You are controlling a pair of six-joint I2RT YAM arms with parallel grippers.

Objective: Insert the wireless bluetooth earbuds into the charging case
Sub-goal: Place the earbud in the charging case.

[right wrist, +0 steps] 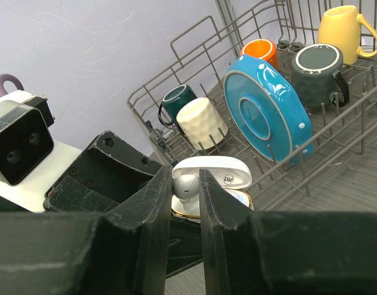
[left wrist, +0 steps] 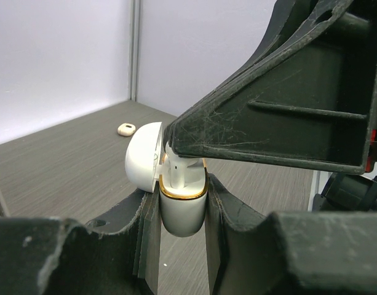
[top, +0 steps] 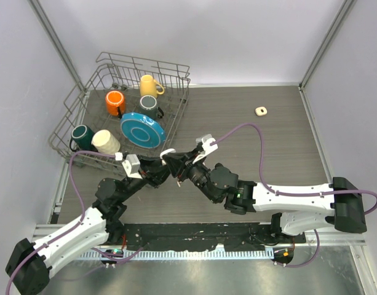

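Note:
My left gripper (left wrist: 182,206) is shut on the white charging case (left wrist: 182,212), which has a gold rim and an open lid (left wrist: 142,163). It holds the case upright above the table. My right gripper (right wrist: 185,177) is shut on one white earbud (right wrist: 186,186), its stem pointing down into the case's open top (right wrist: 228,178). The earbud's stem (left wrist: 174,173) shows inside the rim in the left wrist view. In the top view the two grippers meet at mid-table, the left gripper (top: 165,162) beside the right gripper (top: 177,169), with the case (top: 168,152) between them. Another earbud is visible on the table just in front of the grippers.
A wire dish rack (top: 90,92) stands at the back left, holding several mugs and a blue plate (top: 141,129); it also shows in the right wrist view (right wrist: 176,55). A small cream object (top: 261,111) lies on the table at the back right.

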